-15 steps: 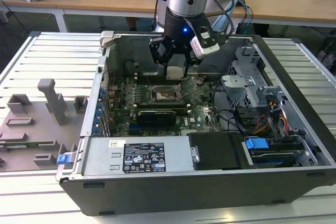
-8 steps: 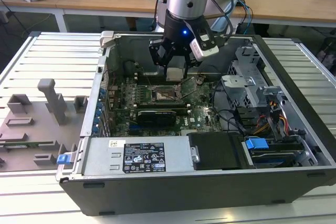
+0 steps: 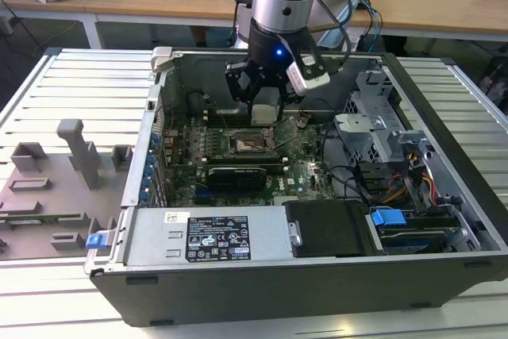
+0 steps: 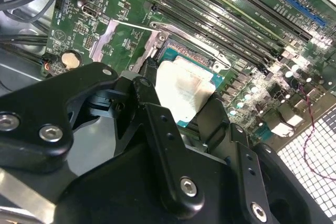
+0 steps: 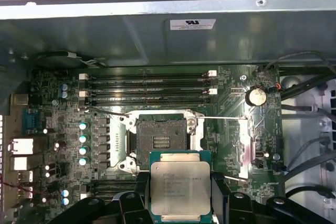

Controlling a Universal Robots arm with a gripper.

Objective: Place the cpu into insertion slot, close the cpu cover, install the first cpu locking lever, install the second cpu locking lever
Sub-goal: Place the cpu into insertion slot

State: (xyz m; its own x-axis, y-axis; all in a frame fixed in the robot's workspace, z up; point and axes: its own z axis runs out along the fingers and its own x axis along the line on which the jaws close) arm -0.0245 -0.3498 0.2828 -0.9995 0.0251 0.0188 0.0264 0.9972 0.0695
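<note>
Above the motherboard (image 3: 238, 166), inside the open PC case (image 3: 262, 291), the gripper (image 3: 266, 113) hangs on the arm just far of the socket (image 3: 252, 144), w/ the cpu (image 5: 180, 190) clamped between its black fingers (image 5: 220, 195); jaws wide, pressing on two opposite edges of the chip. Cpu is level, silver top up, clear of the board and not seated: in the first wrist view the socket (image 5: 161, 140) lies bare and empty beyond it, contact field showing, and in the second wrist view the cpu (image 4: 184, 90) sits partly over the socket frame (image 4: 202, 53). Cpu cover (image 5: 245, 148) is flipped open, lying back beside the socket w/ green board showing through its window; same silvery frame shows in the second wrist view (image 4: 107, 35). Locking levers (image 5: 105, 110) are released, thin wires standing out from either side of the socket. Memory slots (image 5: 147, 85) run along the socket's far side, coin cell (image 5: 255, 96) sits near the open cover. In the exterior view the case rests on a slatted metal table (image 3: 87, 77); a grey fixture plate (image 3: 48, 196) lies on the exterior view's left, right up against the case, and a metal drive cage (image 3: 381, 129) stands inside on the exterior view's right
</note>
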